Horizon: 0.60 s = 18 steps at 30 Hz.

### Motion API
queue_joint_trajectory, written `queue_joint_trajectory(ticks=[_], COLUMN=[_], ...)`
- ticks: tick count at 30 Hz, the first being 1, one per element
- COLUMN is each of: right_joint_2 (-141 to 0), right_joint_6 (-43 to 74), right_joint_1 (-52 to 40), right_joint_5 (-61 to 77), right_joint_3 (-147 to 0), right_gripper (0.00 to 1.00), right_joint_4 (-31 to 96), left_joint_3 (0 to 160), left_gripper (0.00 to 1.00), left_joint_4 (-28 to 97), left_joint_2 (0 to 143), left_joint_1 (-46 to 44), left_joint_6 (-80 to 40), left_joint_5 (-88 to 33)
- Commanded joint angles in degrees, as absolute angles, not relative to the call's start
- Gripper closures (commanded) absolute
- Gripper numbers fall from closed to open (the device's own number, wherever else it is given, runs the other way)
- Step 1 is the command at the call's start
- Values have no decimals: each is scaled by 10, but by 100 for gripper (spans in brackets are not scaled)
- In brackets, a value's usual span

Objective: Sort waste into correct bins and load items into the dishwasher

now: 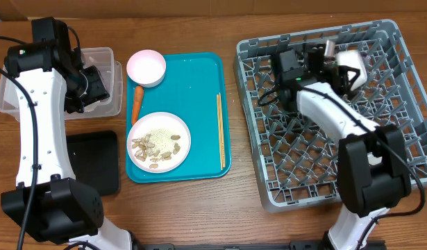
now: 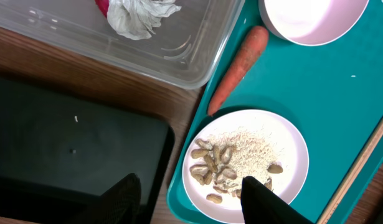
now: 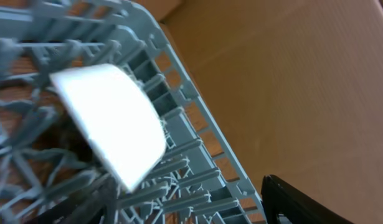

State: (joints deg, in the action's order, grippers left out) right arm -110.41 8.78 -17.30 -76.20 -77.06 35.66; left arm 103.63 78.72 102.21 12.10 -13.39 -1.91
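Observation:
My left gripper is open and empty, above the clear tub. In the left wrist view the tub holds the white tissue and a bit of the red wrapper. The carrot, the pink bowl, the chopsticks and the white plate with food scraps lie on the teal tray. My right gripper is open over the grey rack, beside the white cup lying in it.
The black tray lies at the front left, beside the teal tray. A brown cardboard wall stands behind the rack's far edge. My right arm reaches across the rack from the front.

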Motion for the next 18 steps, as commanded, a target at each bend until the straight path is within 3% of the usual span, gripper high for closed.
queue_joint_trajectory(ticks=[1, 5, 10, 11, 18], right_joint_2=[-1021, -916, -814, -803, -778], right_joint_6=[124, 224, 202, 193, 202], right_joint_1=[-183, -173, -164, -164, -163], right_joint_5=[-715, -480, -246, -228, -199], right_joint_3=[-773, -773, -773, -773, -773], right_gripper=[22, 19, 9, 8, 7], right_joint_4=[395, 488, 532, 542, 608], left_joint_3=[1041, 1041, 1041, 1041, 1041], left_gripper=[46, 44, 40, 36, 35], left_joint_4=[788, 784, 724, 703, 568], left_joint_2=[1010, 1010, 1014, 1020, 1102], left_joint_1=[119, 114, 50, 30, -59], left_joint_6=[-138, -137, -117, -115, -69], left_joint_5=[-26, -26, -25, -25, 8])
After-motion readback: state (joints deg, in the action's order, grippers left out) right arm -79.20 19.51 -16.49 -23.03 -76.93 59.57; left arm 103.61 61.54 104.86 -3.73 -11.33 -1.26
